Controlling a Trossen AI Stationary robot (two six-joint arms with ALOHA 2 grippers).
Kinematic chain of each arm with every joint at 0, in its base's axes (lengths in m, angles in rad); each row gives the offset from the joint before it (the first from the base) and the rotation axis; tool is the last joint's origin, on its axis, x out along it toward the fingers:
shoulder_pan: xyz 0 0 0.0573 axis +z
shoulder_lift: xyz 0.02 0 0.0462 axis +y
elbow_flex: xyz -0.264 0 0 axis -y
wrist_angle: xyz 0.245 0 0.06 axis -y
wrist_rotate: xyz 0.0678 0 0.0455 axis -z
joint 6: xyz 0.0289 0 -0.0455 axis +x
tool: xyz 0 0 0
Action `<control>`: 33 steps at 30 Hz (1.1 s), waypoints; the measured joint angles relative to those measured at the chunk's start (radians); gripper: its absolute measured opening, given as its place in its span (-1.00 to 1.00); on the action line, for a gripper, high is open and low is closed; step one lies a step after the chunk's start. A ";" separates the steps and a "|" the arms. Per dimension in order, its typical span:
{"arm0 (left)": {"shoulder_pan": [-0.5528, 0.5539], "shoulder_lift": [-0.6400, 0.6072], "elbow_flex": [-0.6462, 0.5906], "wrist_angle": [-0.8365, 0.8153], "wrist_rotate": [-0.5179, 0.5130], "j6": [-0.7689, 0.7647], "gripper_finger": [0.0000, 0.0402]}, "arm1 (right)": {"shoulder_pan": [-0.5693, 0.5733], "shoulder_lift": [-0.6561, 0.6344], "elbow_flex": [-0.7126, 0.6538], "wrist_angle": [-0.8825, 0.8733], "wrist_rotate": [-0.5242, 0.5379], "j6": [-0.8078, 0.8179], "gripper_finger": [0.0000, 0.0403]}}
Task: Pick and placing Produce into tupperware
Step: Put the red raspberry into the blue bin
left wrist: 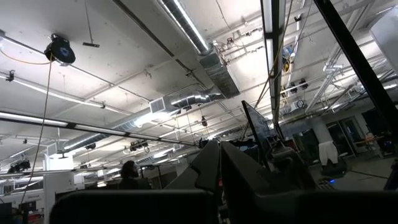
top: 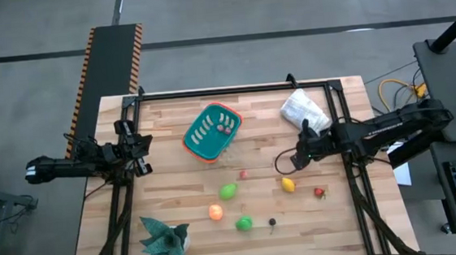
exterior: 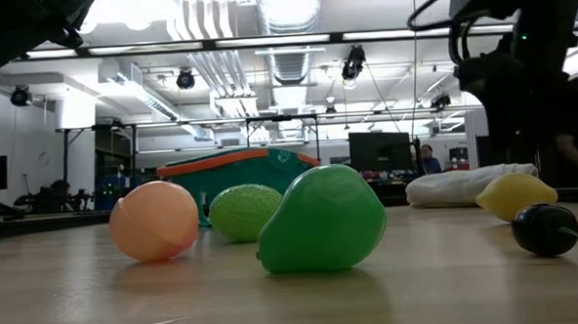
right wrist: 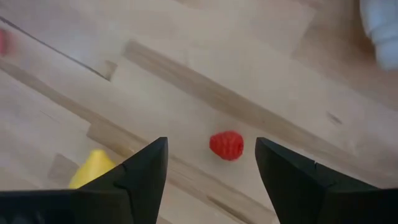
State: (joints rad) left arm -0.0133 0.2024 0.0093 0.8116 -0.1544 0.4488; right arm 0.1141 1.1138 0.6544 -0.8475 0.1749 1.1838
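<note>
The teal tupperware point(top: 210, 131) point(exterior: 233, 169) with its orange rim stands on the far middle of the table, and two small reddish pieces lie inside. On the wood lie a pale green fruit point(top: 228, 191), an orange ball point(top: 216, 212), a green pear point(top: 244, 222), a yellow lemon point(top: 288, 185), a dark piece point(top: 272, 221) and two small red ones point(top: 244, 174) point(top: 319, 191). My right gripper point(top: 295, 156) point(right wrist: 211, 168) hovers open above a red raspberry point(right wrist: 226, 145), touching nothing. My left gripper point(top: 141, 142) point(left wrist: 219, 177) waits shut at the table's left edge.
A white cloth bundle point(top: 304, 111) lies at the far right, just beyond my right arm. A teal leafy star-shaped thing point(top: 165, 240) sits at the near left corner. A black frame point(top: 233, 89) runs round the table's edges. People show in the room behind point(exterior: 427, 160).
</note>
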 joint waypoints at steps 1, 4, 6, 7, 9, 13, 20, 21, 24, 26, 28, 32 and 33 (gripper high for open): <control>0.000 0.000 0.000 0.000 0.000 0.000 -1.00 | 0.010 0.008 -0.004 0.002 0.000 0.011 0.16; 0.000 0.000 0.000 0.000 0.000 0.000 -1.00 | 0.036 0.036 -0.010 0.017 0.001 0.032 0.16; 0.000 0.000 0.000 0.000 0.000 0.000 -1.00 | 0.048 0.058 -0.011 0.030 0.001 0.040 0.16; 0.000 0.000 0.000 0.000 0.000 0.000 -1.00 | 0.052 0.073 -0.012 0.033 0.002 0.040 0.16; 0.000 0.000 0.000 0.000 0.000 0.000 -1.00 | 0.057 0.106 -0.016 0.034 0.003 0.040 0.16; 0.000 0.000 0.000 0.000 0.001 0.000 -1.00 | 0.058 0.179 -0.023 0.047 0.010 0.039 0.16; 0.000 0.000 0.000 0.000 0.001 0.000 -1.00 | 0.058 0.281 -0.023 0.077 0.036 0.023 0.16; 0.000 0.000 0.000 0.000 0.001 0.000 -1.00 | 0.058 0.294 -0.023 0.078 0.036 0.022 0.16; 0.000 0.000 0.000 0.000 0.001 0.000 -1.00 | 0.058 0.318 -0.021 0.081 0.039 0.021 0.16; 0.000 0.000 0.000 0.000 0.001 0.000 -1.00 | 0.058 0.323 -0.019 0.082 0.040 0.020 0.15; 0.000 0.000 0.000 0.000 0.001 0.000 -1.00 | 0.058 0.322 -0.020 0.084 0.040 0.021 0.13; 0.000 0.000 0.000 0.000 0.001 0.000 -1.00 | 0.058 0.309 -0.022 0.085 0.037 0.020 0.04; 0.000 0.000 0.000 0.000 0.001 0.000 -1.00 | 0.058 0.307 -0.023 0.085 0.036 0.020 0.01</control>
State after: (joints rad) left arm -0.0132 0.2024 0.0093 0.8116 -0.1532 0.4488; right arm 0.1722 1.4208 0.6318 -0.7628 0.2108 1.2034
